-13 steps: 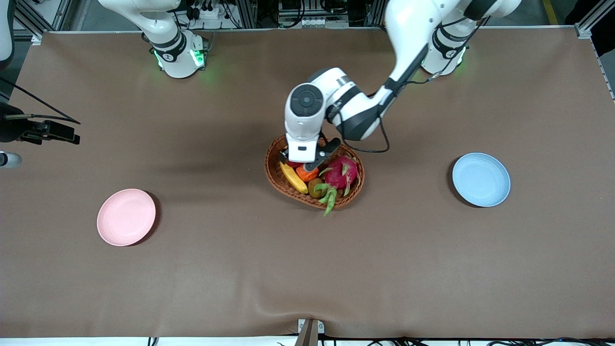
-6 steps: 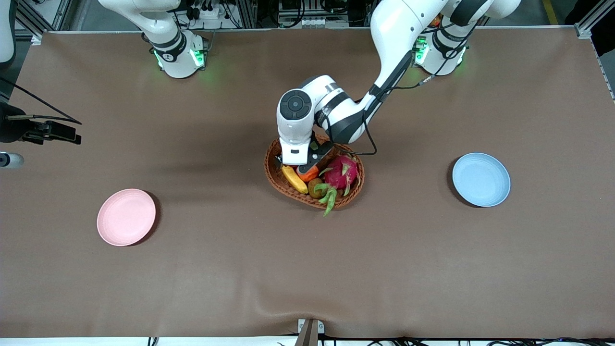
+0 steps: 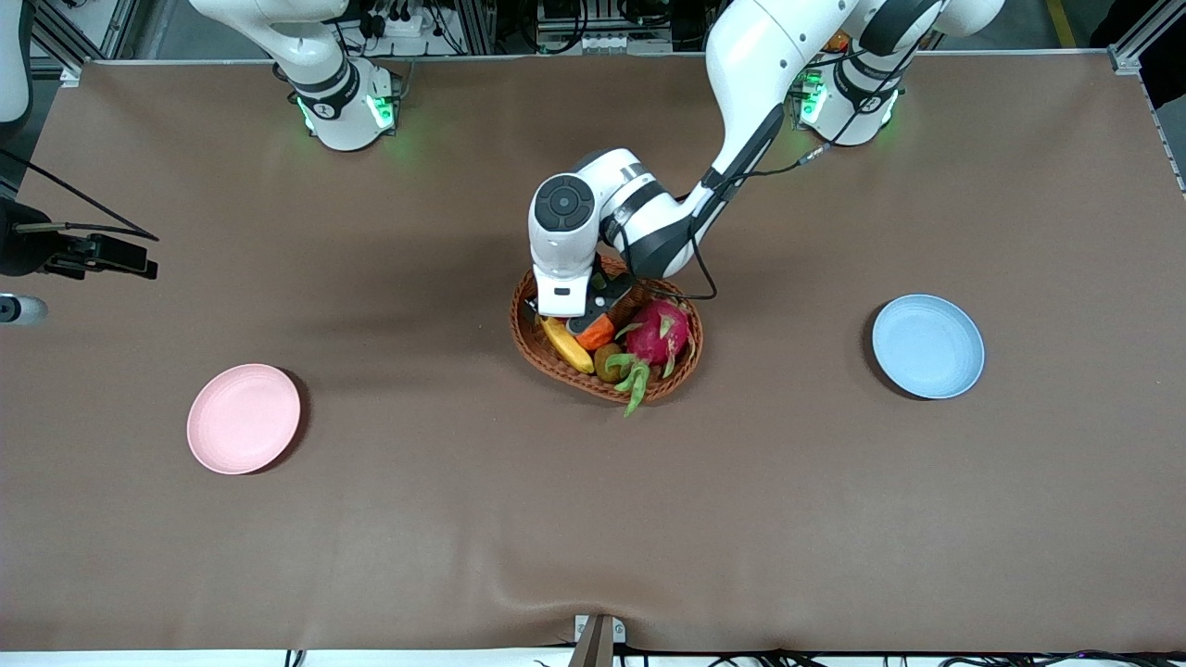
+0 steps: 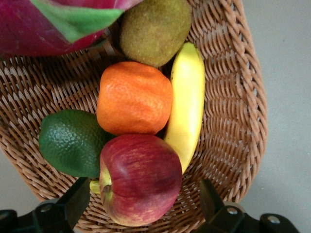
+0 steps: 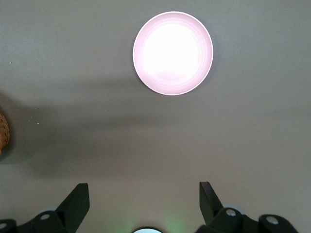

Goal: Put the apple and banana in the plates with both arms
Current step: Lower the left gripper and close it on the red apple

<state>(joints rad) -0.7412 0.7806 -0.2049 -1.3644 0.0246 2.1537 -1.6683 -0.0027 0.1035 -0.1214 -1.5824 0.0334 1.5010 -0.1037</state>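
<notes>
We log the left gripper [image 3: 567, 310] low over the oval woven wicker basket [image 3: 533, 343] at frame centre of the front view, fingers [image 4: 77, 201] spread wide either side of the small red apple with yellowish patches [image 4: 141, 179], not yet touching it. The apple sits in the basket against the long yellow banana [image 4: 187, 104] and the round orange fruit [image 4: 134, 97]; a dark green avocado [image 4: 70, 142], a brown kiwi [image 4: 155, 29] and a pink dragon fruit [image 3: 658, 333] share the basket. The right gripper [image 5: 143, 204] waits high, fingers apart, over bare brown table [image 3: 463, 519] near the pale pink round plate [image 3: 244, 419] at lower left. The light blue round plate [image 3: 927, 346] lies at right of the frame
</notes>
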